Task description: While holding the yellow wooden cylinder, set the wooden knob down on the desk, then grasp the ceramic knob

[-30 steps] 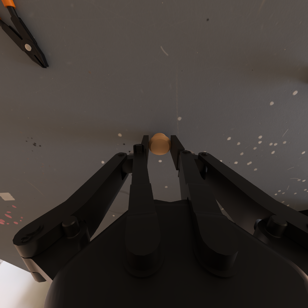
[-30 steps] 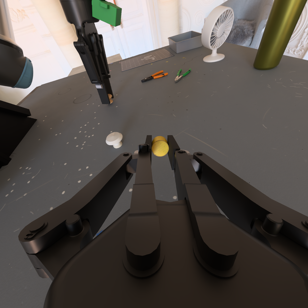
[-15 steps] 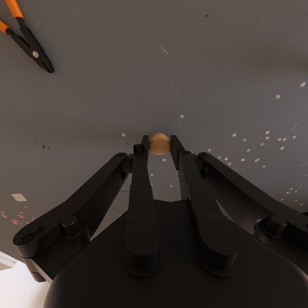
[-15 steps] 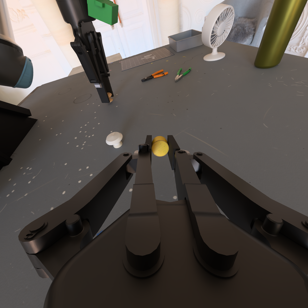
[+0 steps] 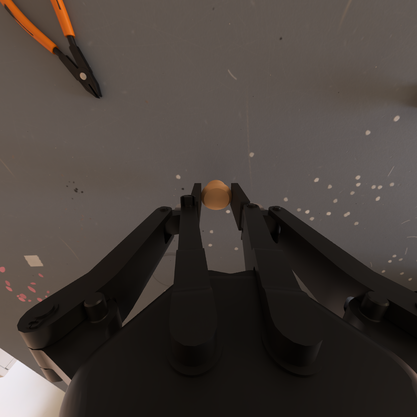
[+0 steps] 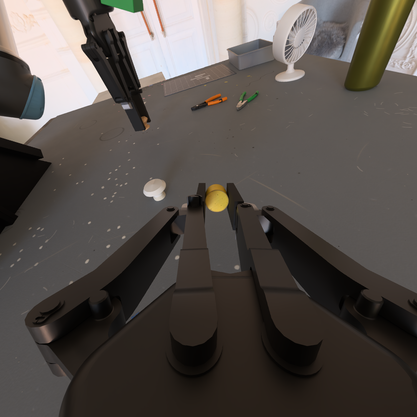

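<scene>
My left gripper is shut on the tan wooden knob and holds it above the grey desk. In the right wrist view the left gripper hangs over the far left of the desk, with the wooden knob showing at its tip. My right gripper is shut on the yellow wooden cylinder above the desk. The white ceramic knob lies on the desk just left of my right fingertips, apart from them.
Orange-handled pliers lie at the upper left of the left wrist view, also in the right wrist view, beside green-handled pliers. A cutting mat, grey bin, white fan and olive cylinder stand at the back.
The left gripper with the wooden knob has risen and shifted over the desk; more of the orange pliers now shows. The right gripper has not moved.
</scene>
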